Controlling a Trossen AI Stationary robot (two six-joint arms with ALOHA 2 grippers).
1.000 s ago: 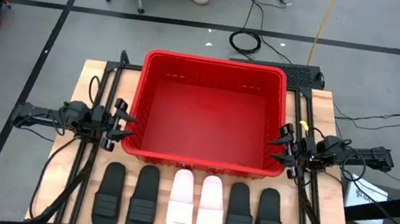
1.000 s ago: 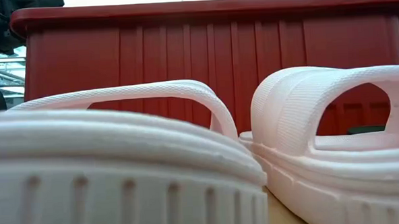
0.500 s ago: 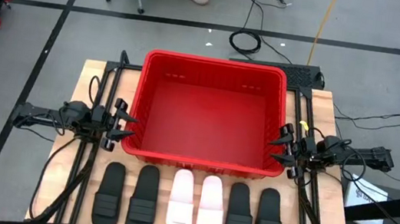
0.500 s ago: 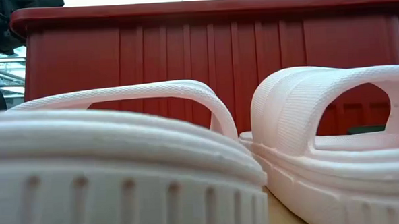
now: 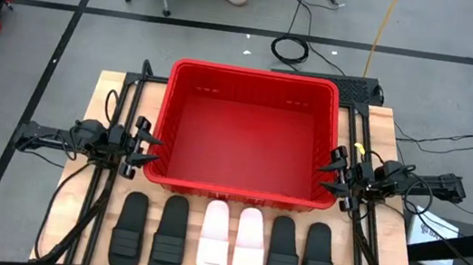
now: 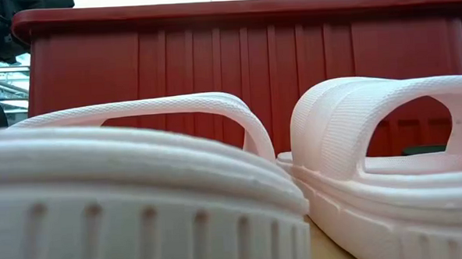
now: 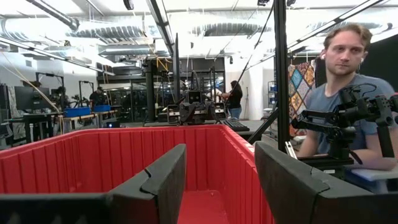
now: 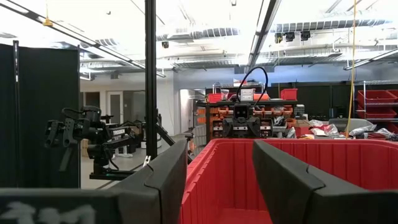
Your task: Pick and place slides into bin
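The red bin stands in the middle of the table. Six slides lie in a row on their soles along the near edge: two black ones at the left, two pale pink-white ones in the middle, two black ones at the right. The pale pair fills the low view. My left gripper is open beside the bin's left wall. My right gripper is open beside the bin's right wall. Both are empty.
The bin's empty red inside shows in both wrist views. A black frame runs along both sides of the table. A person sits beyond the table's right side.
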